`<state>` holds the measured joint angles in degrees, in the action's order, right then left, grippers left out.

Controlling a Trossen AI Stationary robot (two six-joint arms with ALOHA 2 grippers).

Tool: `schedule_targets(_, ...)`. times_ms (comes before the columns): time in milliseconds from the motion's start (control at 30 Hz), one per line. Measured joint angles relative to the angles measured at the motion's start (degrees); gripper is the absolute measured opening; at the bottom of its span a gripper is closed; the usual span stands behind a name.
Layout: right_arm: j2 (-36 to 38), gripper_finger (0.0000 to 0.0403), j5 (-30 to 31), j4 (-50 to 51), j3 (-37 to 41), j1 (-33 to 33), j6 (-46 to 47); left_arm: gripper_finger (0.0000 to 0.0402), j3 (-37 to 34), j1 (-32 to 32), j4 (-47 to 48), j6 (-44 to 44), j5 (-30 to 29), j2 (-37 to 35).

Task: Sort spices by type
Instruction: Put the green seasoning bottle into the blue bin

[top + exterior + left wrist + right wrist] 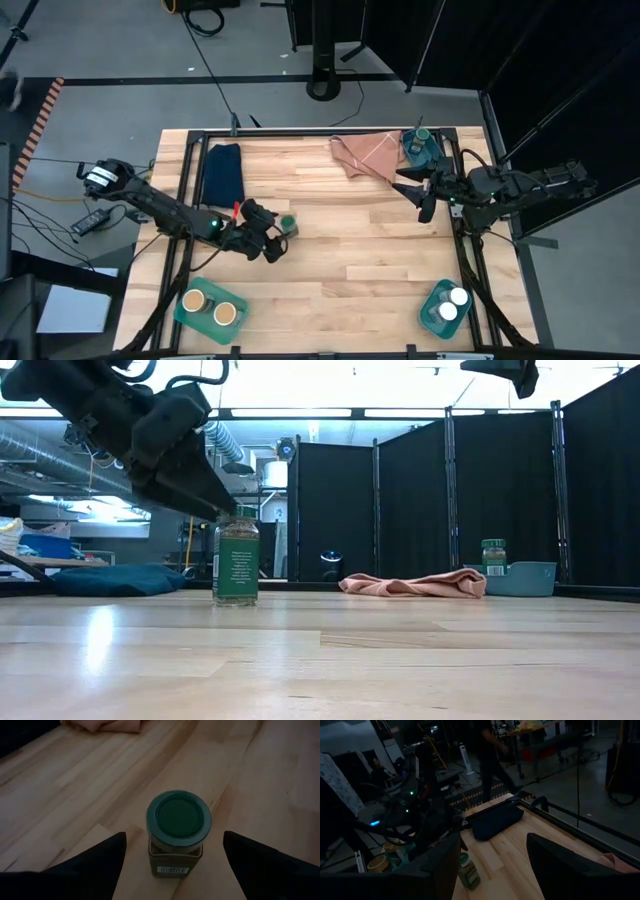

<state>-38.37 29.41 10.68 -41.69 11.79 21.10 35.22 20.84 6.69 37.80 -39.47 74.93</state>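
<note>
hovering over a green-lidded spice jar (178, 832), the left gripper (277, 236) has its fingers spread wide on either side of the lid, holding nothing. jar stands upright on the wooden surface (350, 250), left of centre, clear of the bins. second green-lidded jar (420, 133) sits in the teal bin (412, 157) at the far right corner; tan-lidded pair (210, 306) in near-left bin, white-lidded pair (451, 303) in near-right bin. right gripper (420, 195) waits near the far-right bin, fingers parted, empty. judgement: jar is rigid, light, probably smooth-sided and tall enough to tip; best gripped just below the lid, squarely.
</note>
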Motion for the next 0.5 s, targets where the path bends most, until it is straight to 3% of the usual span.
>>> schedule_targets(500,0.0,0.0234,0.0,0.0,0.0,0.0,0.4,0.0339,0.0,0.1,-6.7,1.2,0.4,8.4)
